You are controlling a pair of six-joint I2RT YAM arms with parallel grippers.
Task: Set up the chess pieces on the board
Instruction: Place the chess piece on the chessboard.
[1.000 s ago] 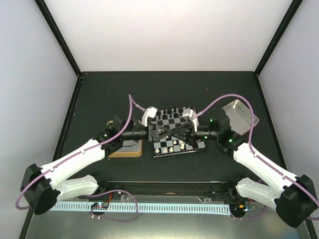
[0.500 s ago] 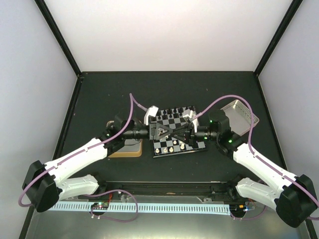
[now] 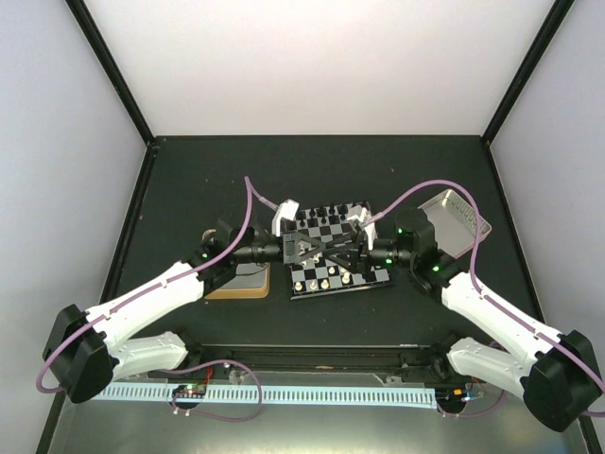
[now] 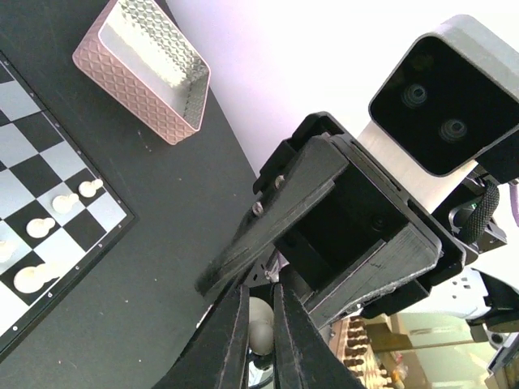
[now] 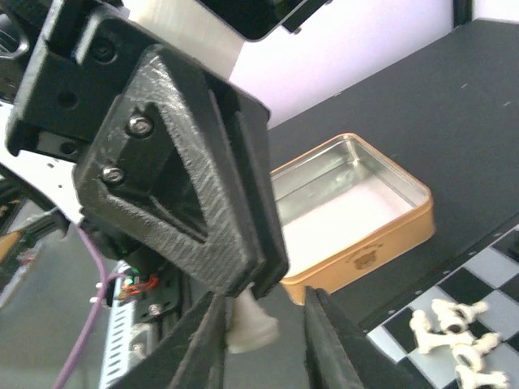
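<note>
over the small black-and-white checkered board [image 4: 36,154], mid-bench, my left gripper [image 4: 259,306] clenches one cream chess piece [image 5: 247,324]; my right gripper [image 5: 266,312] gapes around it. one gold-rimmed tin [image 5: 349,194], one pink-sided tray [image 4: 146,69], bare floors showing.

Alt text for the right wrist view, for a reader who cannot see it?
The black left gripper fills the frame, holding a small cream chess piece between the open black fingers of the right gripper. Behind, on the black table, sit a gold-rimmed tin tray and a checkered board corner with more cream pieces.
</note>
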